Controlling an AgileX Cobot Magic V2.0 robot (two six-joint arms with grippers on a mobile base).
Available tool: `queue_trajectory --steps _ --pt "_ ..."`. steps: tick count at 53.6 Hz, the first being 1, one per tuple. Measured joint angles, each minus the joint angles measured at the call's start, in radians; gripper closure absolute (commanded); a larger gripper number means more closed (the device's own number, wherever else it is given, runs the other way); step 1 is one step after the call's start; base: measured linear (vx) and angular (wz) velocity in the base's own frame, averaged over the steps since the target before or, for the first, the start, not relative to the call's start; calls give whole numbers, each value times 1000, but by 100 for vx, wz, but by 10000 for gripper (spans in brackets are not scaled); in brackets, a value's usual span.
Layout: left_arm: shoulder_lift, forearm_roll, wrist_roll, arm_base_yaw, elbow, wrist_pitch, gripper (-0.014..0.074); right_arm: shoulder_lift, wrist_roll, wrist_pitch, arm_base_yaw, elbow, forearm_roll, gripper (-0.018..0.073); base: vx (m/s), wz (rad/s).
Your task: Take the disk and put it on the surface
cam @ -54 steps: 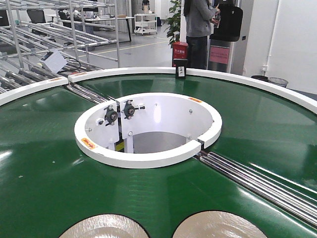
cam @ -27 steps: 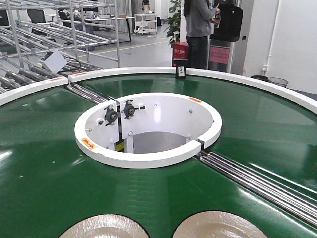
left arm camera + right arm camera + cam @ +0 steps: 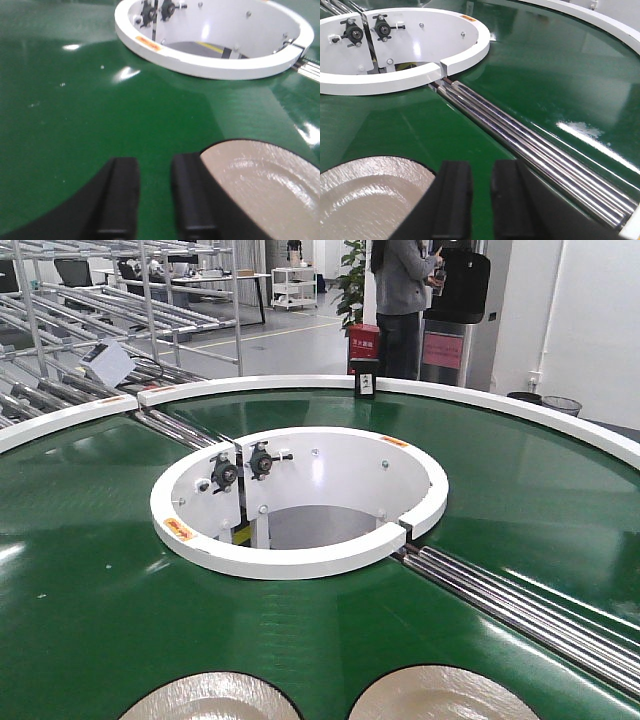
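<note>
Disks, position: left disk (image 3: 210, 698) and right disk (image 3: 440, 695) lay flat on the green belt (image 3: 90, 570), side by side at the near edge, apart from each other and cut off by the frame.
Change: none found; both disks sat in the same spots as a second earlier, and belt and ring looked identical.
Meaning for task: my judgement was that the belt was stopped or hardly moving, so the disks were a steady target; the grab had not yet begun.
Left gripper (image 3: 156, 172): fingers slightly parted with bare belt between them, holding nothing, well above the belt; its inner finger overlapped the rim of what I took for the left disk (image 3: 265, 195), contact not tellable.
Right gripper (image 3: 481, 175): fingers slightly parted, empty, over belt, just beside what I took for the right disk (image 3: 370, 195), with the steel rollers (image 3: 530, 145) on its other side.
Surface: the steel tabletop showed in no view; the place spot could not be judged.
Count, disks: two.
Count, grippers: two, both empty.
Count, white hub ring (image 3: 300, 560): one, mid-belt, well beyond the disks.
Count, roller banks: two, one each side of the ring.
Count, person (image 3: 400, 300): one, standing beyond the conveyor.
</note>
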Motion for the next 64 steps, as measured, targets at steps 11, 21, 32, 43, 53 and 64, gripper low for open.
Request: queue_trajectory --steps 11,21,32,43,53,64 --pt "41 -9 0 0 0 0 57 0 0 10 0 0 0 108 0 0" --pt "109 -37 -6 0 0 12 62 0 0 29 0 0 4 108 0 0" --pt "261 -179 49 0 -79 105 63 0 1 106 0 0 64 108 0 0" --pt "539 -405 311 0 -260 238 63 0 1 190 0 0 79 108 0 0" --pt "749 -496 381 1 -364 259 71 0 1 215 0 0 94 108 0 0" --pt "866 -600 552 33 -392 310 119 0 1 222 0 0 96 108 0 0"
